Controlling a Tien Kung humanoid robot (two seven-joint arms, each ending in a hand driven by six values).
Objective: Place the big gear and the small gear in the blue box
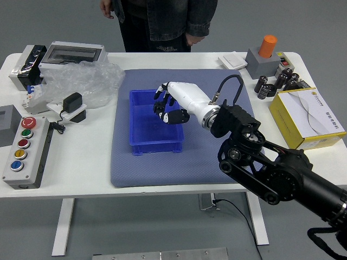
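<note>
The blue box (139, 120) stands open on the grey-blue mat, left of the middle. My right hand (165, 105) reaches in from the right, with its fingertips over the box's right half. Its fingers are closed around a small dark gear (159, 107), which shows only in part between the fingertips. Whether this is the big or the small gear, I cannot tell. No other gear can be made out; the hand covers part of the box's inside. My left arm is out of view.
A person stands at the far side, both hands hanging beyond the table edge. On the left are a button panel (27, 151), plastic wrap and devices. On the right stand a yellow box (306, 116), dark cylinders and a grey block with an orange cylinder (267, 46).
</note>
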